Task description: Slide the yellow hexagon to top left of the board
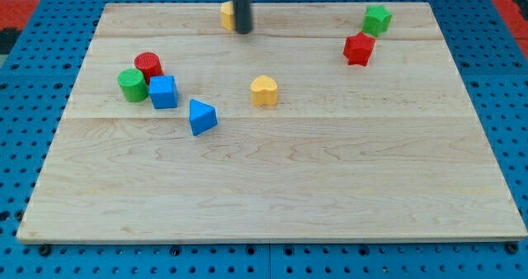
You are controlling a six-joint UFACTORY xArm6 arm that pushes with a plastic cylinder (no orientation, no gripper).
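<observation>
blue triangle (202,117) sits nearest. up-right of it, the gripperless rod's tip (242,31) touches the yellow hexagon's (227,15) right side at top centre; the leftward slide remains.

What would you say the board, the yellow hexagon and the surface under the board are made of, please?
The board looks like pale unfinished wood: grain lines and plank seams show. The yellow hexagon, touching my tip on the view's left, looks like matte painted wood or plastic; I cannot tell which. The blue surface looks like perforated metal or plastic, with regular holes.
</observation>
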